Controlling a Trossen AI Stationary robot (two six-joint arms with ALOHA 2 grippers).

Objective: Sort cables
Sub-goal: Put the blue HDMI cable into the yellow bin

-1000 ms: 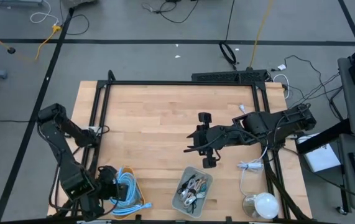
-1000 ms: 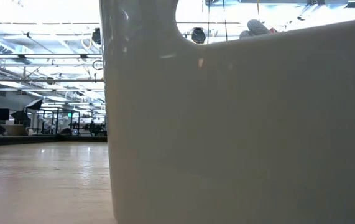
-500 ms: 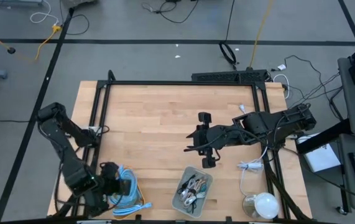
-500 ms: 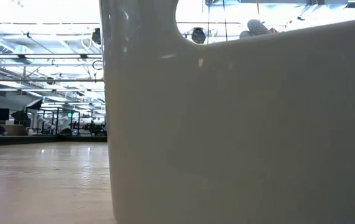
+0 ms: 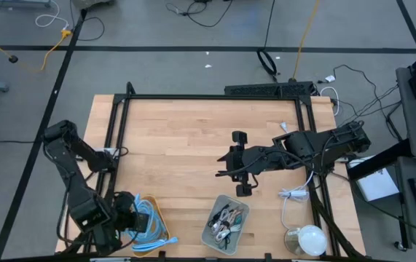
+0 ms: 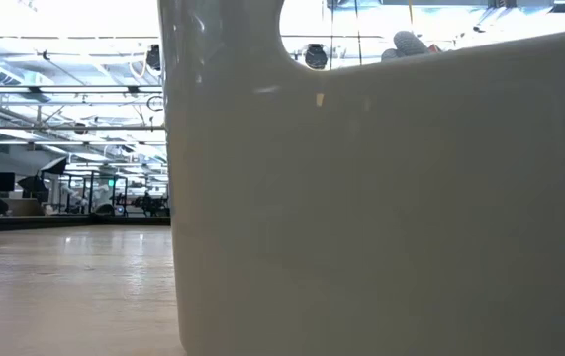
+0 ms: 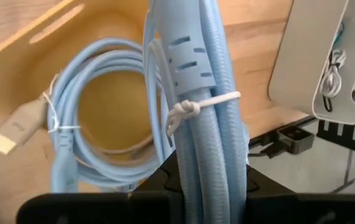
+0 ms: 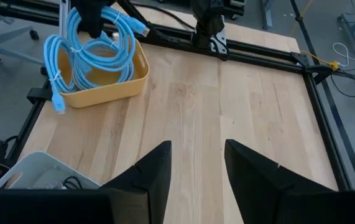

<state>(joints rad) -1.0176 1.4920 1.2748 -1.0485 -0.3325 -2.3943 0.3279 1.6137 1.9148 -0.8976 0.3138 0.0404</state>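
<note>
Low view: grey bin probably masking claws, cables.

Matt wooden table, ribbed rubbery cable

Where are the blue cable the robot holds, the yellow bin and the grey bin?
light-blue cable (image 7: 205, 124), left wrist view, on its bundled strands above the tie.
yellow bin (image 8: 137, 74), right wrist view, on its side wall.
grey bin (image 5: 242, 222), high view, on its rim.
</note>
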